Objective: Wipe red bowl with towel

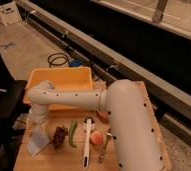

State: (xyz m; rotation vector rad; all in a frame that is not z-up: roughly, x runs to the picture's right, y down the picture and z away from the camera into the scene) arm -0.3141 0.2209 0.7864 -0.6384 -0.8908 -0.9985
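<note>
The towel (38,140) is a pale blue-grey cloth lying flat on the wooden table (24,161) at the front left. My gripper (37,122) hangs at the end of the white arm, pointing down just above the towel's far edge, with nothing seen in it. The red bowl (103,116) sits near the table's middle. Only a small orange-red part of it shows from behind my arm's thick white link.
A big yellow tub (60,80) stands at the back of the table, behind my arm. In a row right of the towel lie a dark grape bunch (60,136), a green pepper (72,134), a white spatula (86,144), a peach (95,138) and a metal utensil (104,146).
</note>
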